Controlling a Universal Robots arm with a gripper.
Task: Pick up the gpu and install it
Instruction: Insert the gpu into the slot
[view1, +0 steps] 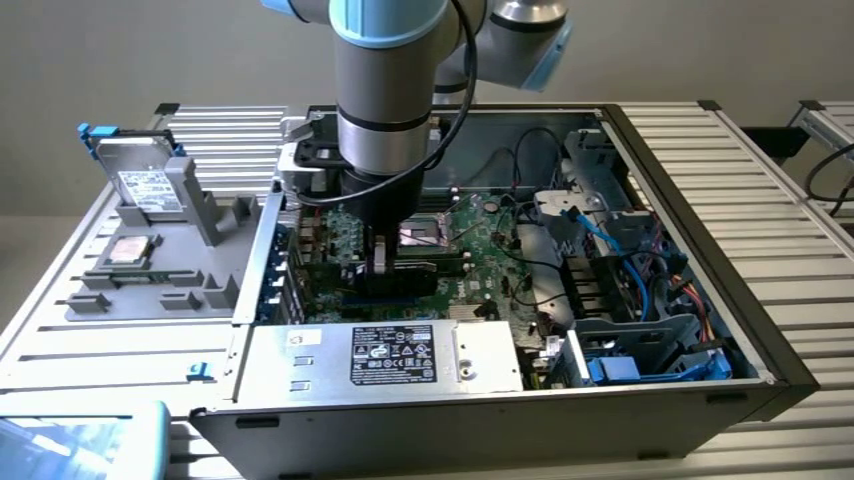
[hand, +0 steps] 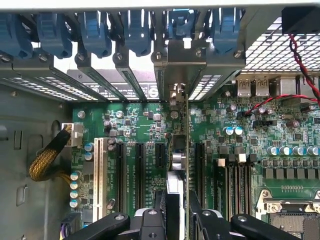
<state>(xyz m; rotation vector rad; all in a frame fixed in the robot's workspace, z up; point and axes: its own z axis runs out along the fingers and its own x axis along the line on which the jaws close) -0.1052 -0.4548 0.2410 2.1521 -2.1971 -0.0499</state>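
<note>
gpu (hand: 179, 150) edge-on over motherboard (hand: 145, 125) slot | tool (hand: 175, 220) clenched on it | arm (view1: 387, 110) vertical inside case (view1: 667, 180)

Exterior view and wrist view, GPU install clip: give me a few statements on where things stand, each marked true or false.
1. The gripper is down inside the open computer case. True.
2. The gpu lies flat on the grey tray outside the case. False: it stands on edge over the motherboard, between the gripper's fingers.
3. The gripper is shut on the gpu. True.
4. The power supply has been taken out of the case. False: it sits in the case, label up.
</note>
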